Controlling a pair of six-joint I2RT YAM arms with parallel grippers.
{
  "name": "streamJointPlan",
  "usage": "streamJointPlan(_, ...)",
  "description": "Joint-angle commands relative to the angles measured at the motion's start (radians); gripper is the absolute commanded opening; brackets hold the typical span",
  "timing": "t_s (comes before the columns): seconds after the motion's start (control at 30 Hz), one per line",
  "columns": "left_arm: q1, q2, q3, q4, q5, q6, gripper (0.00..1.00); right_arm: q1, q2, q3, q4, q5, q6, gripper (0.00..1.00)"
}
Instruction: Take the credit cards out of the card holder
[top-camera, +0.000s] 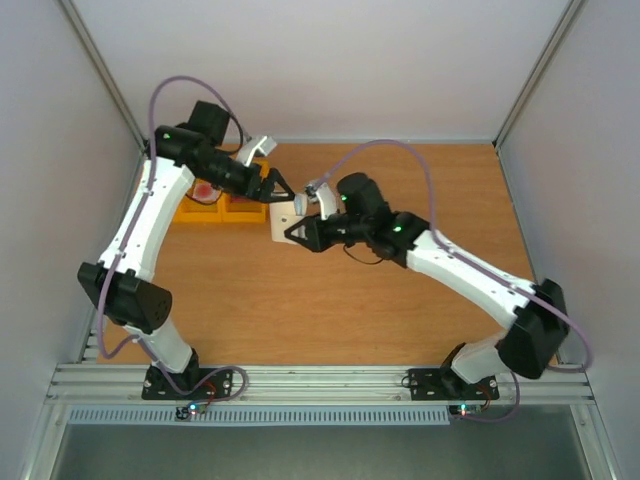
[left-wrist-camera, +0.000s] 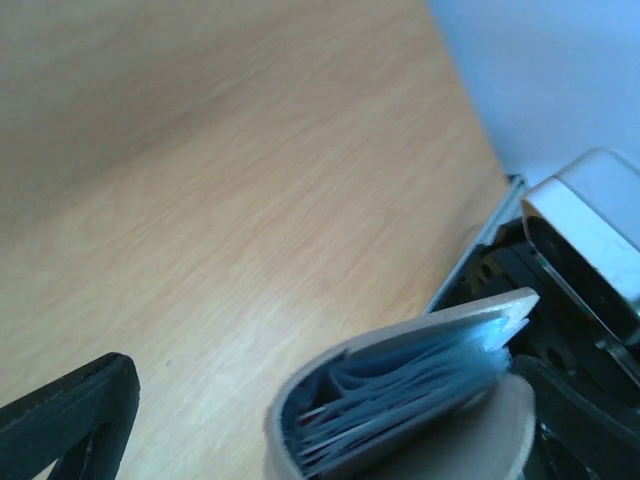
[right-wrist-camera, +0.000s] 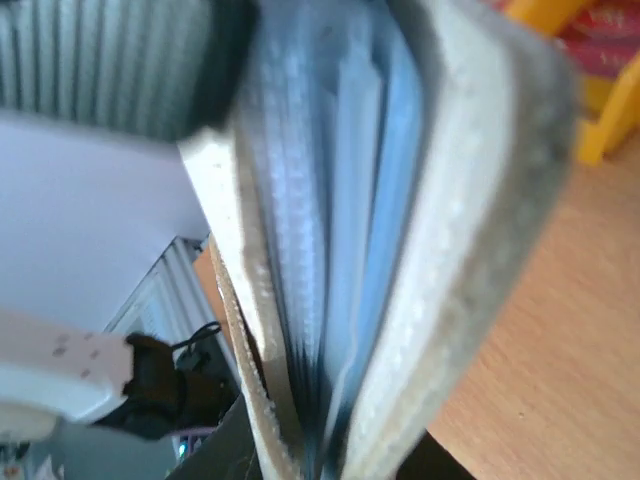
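Observation:
The card holder (top-camera: 283, 220) is lifted off the table between the two arms, cream outside and pale blue inside. My right gripper (top-camera: 298, 233) is shut on its lower edge. In the right wrist view the holder (right-wrist-camera: 470, 200) fills the frame, slightly fanned open. My left gripper (top-camera: 277, 186) is open just behind the holder. In the left wrist view the holder (left-wrist-camera: 400, 390) lies between the left gripper's wide-apart black fingers (left-wrist-camera: 75, 410), touching neither clearly. Thin edges of credit cards (left-wrist-camera: 318, 428), whitish with red, show in the pockets. A reddish card (top-camera: 205, 190) lies in a yellow bin.
Two yellow bins (top-camera: 222, 210) stand on the wooden table at the back left, under the left arm, and one bin (right-wrist-camera: 600, 125) shows in the right wrist view. Grey walls close the table's sides and back.

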Motion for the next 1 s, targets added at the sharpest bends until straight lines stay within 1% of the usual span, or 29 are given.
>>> streamJointPlan(0.0, 0.024, -0.005, 0.235, -0.217, 0.049, 0.069, 0.99, -0.063, -0.167, 0.07, -0.185, -0.162, -0.272, 0.01)
streamJointPlan(0.03, 0.024, 0.0, 0.28, -0.26, 0.074, 0.084, 0.99, -0.078, -0.193, 0.083, -0.222, -0.191, -0.309, 0.01)
streamJointPlan(0.1, 0.023, -0.025, 0.322, -0.308, 0.149, 0.121, 0.99, -0.111, -0.242, 0.099, -0.265, -0.245, -0.349, 0.01)
streamJointPlan(0.17, 0.023, -0.088, 0.299, -0.29, 0.224, 0.146, 0.99, -0.13, -0.29, 0.119, -0.286, -0.303, -0.374, 0.01)
streamJointPlan(0.23, 0.021, -0.189, 0.214, -0.173, 0.272, 0.152, 0.99, -0.131, -0.322, 0.144, -0.308, -0.348, -0.402, 0.01)
streamJointPlan(0.27, 0.021, -0.243, 0.146, -0.097, 0.288, 0.148, 0.99, -0.131, -0.332, 0.16, -0.316, -0.376, -0.411, 0.01)
streamJointPlan(0.3, 0.015, -0.303, 0.043, -0.01, 0.306, 0.127, 0.99, -0.131, -0.342, 0.169, -0.323, -0.394, -0.419, 0.01)
streamJointPlan(0.33, 0.008, -0.36, -0.008, 0.089, 0.313, 0.104, 0.99, -0.131, -0.349, 0.178, -0.332, -0.419, -0.431, 0.01)
streamJointPlan(0.37, -0.009, -0.42, -0.121, 0.185, 0.322, 0.091, 0.99, -0.131, -0.356, 0.186, -0.344, -0.442, -0.447, 0.01)
streamJointPlan(0.43, -0.057, -0.525, -0.275, 0.414, 0.319, 0.055, 0.98, -0.131, -0.366, 0.2, -0.355, -0.472, -0.469, 0.01)
streamJointPlan(0.5, -0.105, -0.6, -0.405, 0.627, 0.286, -0.018, 0.92, -0.132, -0.37, 0.21, -0.351, -0.488, -0.471, 0.01)
streamJointPlan(0.53, -0.121, -0.628, -0.454, 0.711, 0.286, -0.04, 0.89, -0.131, -0.366, 0.215, -0.344, -0.505, -0.473, 0.01)
streamJointPlan(0.57, -0.143, -0.649, -0.496, 0.792, 0.298, -0.056, 0.85, -0.13, -0.361, 0.218, -0.333, -0.531, -0.473, 0.01)
streamJointPlan(0.67, -0.19, -0.672, -0.572, 0.934, 0.323, -0.086, 0.81, -0.127, -0.342, 0.222, -0.313, -0.583, -0.48, 0.01)
streamJointPlan(0.77, -0.222, -0.645, -0.597, 1.01, 0.353, -0.138, 0.74, -0.126, -0.323, 0.227, -0.321, -0.569, -0.51, 0.01)
streamJointPlan(0.87, -0.233, -0.647, -0.649, 1.183, 0.426, -0.216, 0.66, -0.127, -0.309, 0.238, -0.323, -0.537, -0.52, 0.01)
streamJointPlan(0.9, -0.236, -0.655, -0.666, 1.215, 0.451, -0.231, 0.62, -0.127, -0.306, 0.244, -0.325, -0.532, -0.524, 0.01)
streamJointPlan(0.97, -0.241, -0.672, -0.695, 1.222, 0.495, -0.242, 0.58, -0.126, -0.295, 0.26, -0.336, -0.528, -0.534, 0.01)
